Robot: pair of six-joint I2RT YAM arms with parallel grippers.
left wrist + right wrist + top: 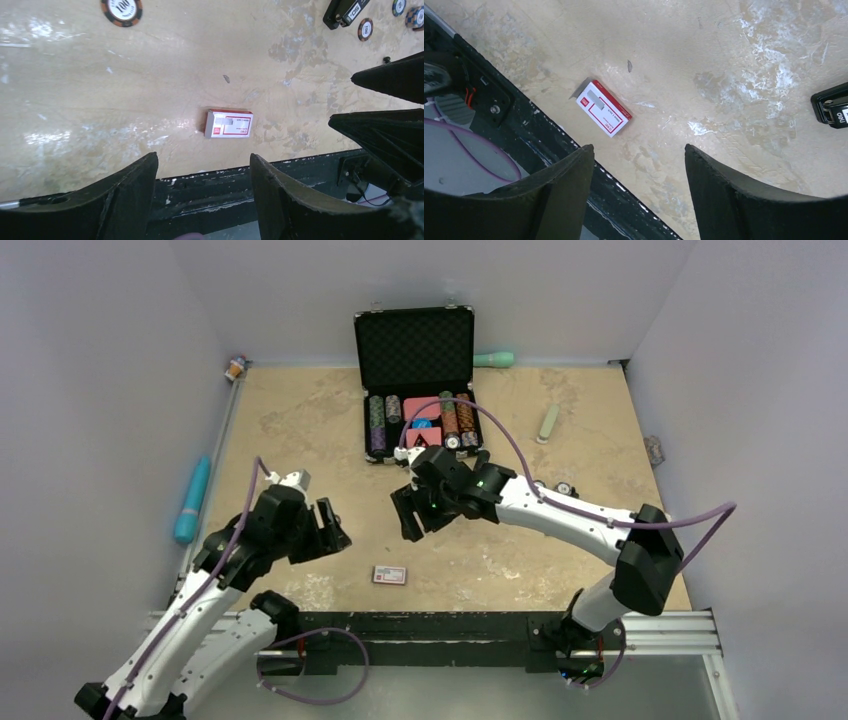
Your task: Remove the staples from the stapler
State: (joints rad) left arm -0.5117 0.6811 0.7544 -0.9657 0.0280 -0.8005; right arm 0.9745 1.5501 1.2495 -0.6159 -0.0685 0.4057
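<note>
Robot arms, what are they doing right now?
Both arms hang over the table with nothing in them. The left gripper and the right gripper are both open, above a small box with a red label that lies flat near the front edge. The black stapler lies on the table off to one side, and neither gripper touches it.

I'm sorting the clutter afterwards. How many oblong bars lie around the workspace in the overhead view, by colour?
Blue-teal bar: 1
Mint green bar: 1
Pale green bar: 1
Total: 3
</note>
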